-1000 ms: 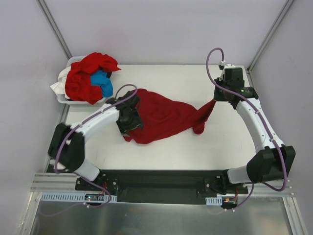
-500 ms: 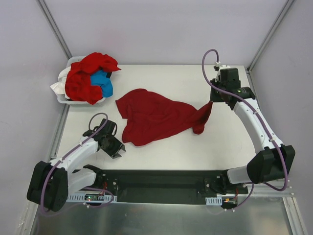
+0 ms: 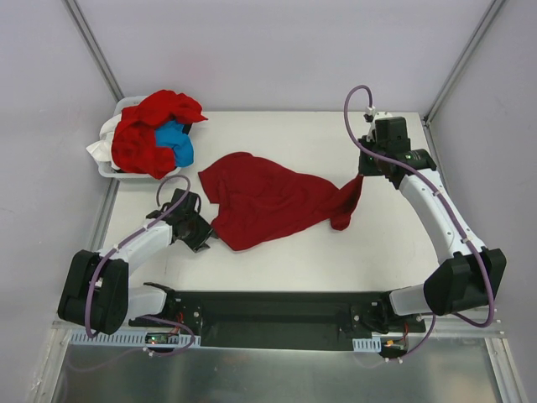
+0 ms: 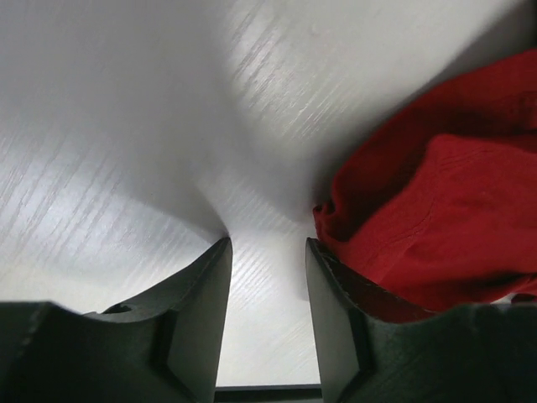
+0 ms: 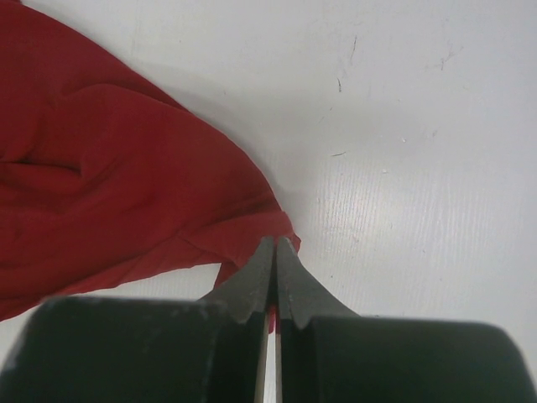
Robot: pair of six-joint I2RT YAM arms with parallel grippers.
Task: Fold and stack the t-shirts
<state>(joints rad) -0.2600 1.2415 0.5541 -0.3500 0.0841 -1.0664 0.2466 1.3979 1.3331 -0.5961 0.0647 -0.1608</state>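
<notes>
A deep-red t-shirt (image 3: 268,200) lies crumpled and spread on the white table (image 3: 277,260), stretched toward the right. My right gripper (image 3: 362,175) is shut on the shirt's right corner (image 5: 252,227), with cloth pinched between the jaws. My left gripper (image 3: 207,239) is open and low over the table, just left of the shirt's near-left edge (image 4: 419,218); nothing sits between its fingers (image 4: 205,294). More deep-red shirts (image 3: 144,138) and a bright blue one (image 3: 174,141) are heaped at the back left.
The heap sits in a white bin (image 3: 107,164) at the table's back-left corner. Grey walls and metal posts enclose the table. The black base rail (image 3: 268,315) runs along the near edge.
My left gripper moved away, open, from above the shirt's left part, swung back toward the near-left edge, then returned to the shirt's near-left edge. The right gripper, still pinching its corner, shifted slightly left.
</notes>
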